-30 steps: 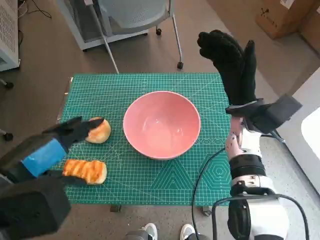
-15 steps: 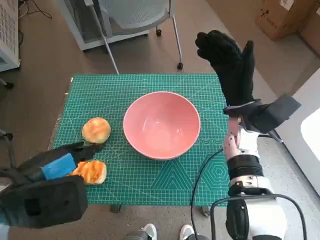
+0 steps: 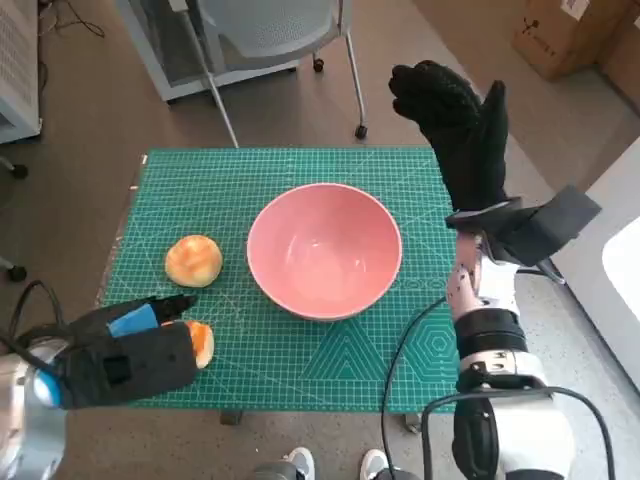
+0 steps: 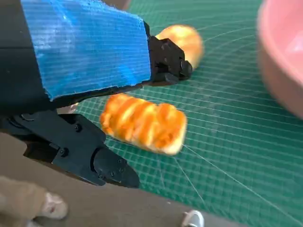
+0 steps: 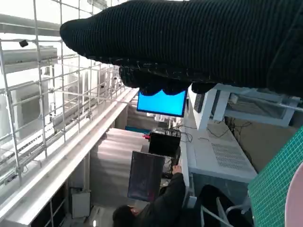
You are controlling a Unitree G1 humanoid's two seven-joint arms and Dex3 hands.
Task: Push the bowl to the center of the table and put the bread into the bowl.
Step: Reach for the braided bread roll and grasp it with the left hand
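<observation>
Bread, the flat striped orange piece (image 4: 143, 124), lies near the desk's front edge, so your left hand (image 3: 135, 352) hovers there, fingers (image 4: 110, 169) apart, holding nothing. Your right hand (image 3: 462, 128) waits open beside the pink round bowl (image 3: 324, 248).

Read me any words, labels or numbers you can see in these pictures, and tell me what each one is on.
Nothing can be read.
Cardboard box, top right of the head view: a small white label, too small to read.
Green mat: printed grid lines and shapes, no legible numbers.
Blue screen in the right wrist view: no legible text.
Bowl, the breads and both hands: no markings.
</observation>
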